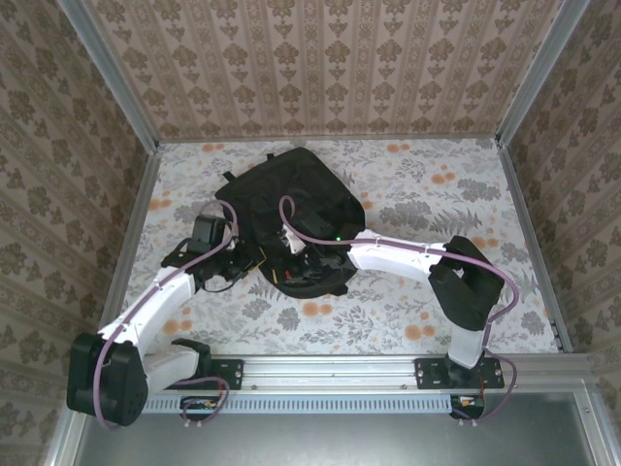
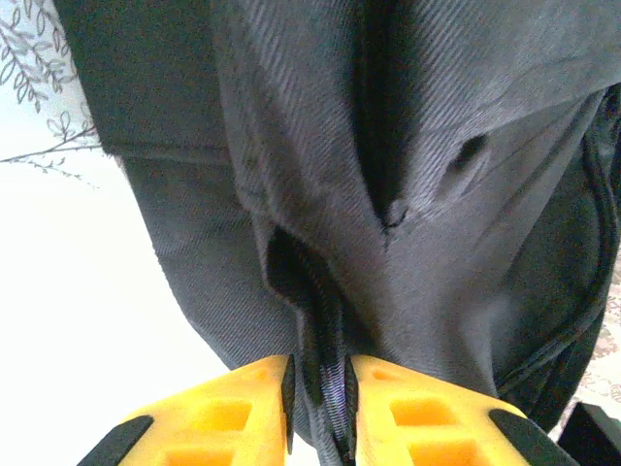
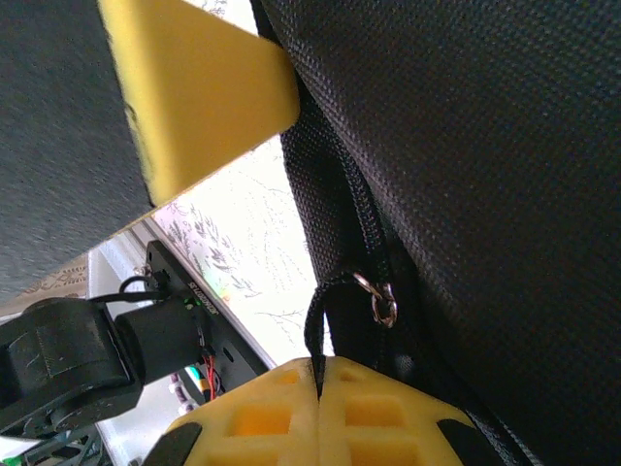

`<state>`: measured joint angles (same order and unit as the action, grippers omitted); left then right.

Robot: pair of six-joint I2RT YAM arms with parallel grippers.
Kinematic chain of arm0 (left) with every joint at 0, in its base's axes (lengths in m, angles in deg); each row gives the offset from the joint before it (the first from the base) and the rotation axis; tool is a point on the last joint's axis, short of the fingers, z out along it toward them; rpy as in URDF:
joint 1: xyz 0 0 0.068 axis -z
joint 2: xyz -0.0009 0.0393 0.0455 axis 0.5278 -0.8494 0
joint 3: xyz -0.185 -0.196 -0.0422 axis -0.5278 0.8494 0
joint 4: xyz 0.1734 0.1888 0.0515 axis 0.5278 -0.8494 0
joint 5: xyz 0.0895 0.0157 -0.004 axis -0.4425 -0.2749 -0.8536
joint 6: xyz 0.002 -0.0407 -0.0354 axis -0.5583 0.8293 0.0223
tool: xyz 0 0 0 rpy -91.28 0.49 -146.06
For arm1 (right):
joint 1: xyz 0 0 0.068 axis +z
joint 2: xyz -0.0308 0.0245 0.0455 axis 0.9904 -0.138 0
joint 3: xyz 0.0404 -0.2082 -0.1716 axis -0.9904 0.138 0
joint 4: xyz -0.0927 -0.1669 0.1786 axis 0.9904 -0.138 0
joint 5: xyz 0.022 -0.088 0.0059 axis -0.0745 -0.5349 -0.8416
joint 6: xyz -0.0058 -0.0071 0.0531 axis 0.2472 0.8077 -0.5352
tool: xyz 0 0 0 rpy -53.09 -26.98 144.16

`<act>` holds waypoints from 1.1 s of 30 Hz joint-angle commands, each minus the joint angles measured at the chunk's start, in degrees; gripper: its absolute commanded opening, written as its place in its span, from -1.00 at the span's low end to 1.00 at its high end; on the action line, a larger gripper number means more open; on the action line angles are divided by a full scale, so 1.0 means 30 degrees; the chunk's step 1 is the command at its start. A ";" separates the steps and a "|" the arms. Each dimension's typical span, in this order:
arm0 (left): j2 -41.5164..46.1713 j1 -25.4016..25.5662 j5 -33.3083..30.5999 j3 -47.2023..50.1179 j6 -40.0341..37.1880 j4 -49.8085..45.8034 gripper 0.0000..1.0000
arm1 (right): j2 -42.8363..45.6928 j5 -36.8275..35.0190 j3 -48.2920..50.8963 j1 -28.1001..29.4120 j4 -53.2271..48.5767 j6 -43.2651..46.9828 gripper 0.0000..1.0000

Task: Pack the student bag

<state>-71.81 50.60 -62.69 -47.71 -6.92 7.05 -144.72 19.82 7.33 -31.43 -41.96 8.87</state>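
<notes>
Student bag [image 1: 301, 184] | left end effector [image 2: 320, 388] pinches it | right end effector [image 3: 318, 371] clamps zip pull [image 3: 316, 318]

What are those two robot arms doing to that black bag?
Both arms are holding the student bag, which lies on the flowery table. The left gripper pinches a fold of the bag. The right gripper is shut on the zip pull. It looks like they are working the zip.

Top view evenly lit, soft shadows. Left wrist view: bench [image 2: 87, 330] blown out white, student bag [image 2: 437, 243] hazy. Right wrist view backlit.
</notes>
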 commanded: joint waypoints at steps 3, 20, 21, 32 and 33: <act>0.0545 0.0315 -0.0432 0.0283 -0.0228 -0.0659 -0.54 | 0.0848 0.0257 0.0294 -0.0083 0.0277 -0.0154 -1.00; -0.1630 0.0286 -0.1724 -0.1399 -0.1340 -0.0388 -0.87 | 0.1127 0.0463 0.0576 -0.0119 -0.0050 0.0079 -1.00; -0.1602 0.0235 -0.1778 -0.1359 -0.1341 -0.0378 -0.91 | 0.1223 0.0448 0.0704 -0.0119 -0.0060 0.0109 -1.00; -0.0782 -0.0359 -0.1762 -0.0991 -0.1538 -0.0663 -1.00 | 0.2076 0.0731 0.2152 -0.0616 -0.0351 0.0578 -1.00; -0.0753 -0.0385 -0.1754 -0.1034 -0.1547 -0.0688 -1.00 | 0.2062 0.0809 0.2116 -0.0593 -0.0387 0.0614 -1.00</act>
<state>-75.44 50.18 -65.96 -50.07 -10.15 5.13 -140.35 21.11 12.73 -32.92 -41.52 9.35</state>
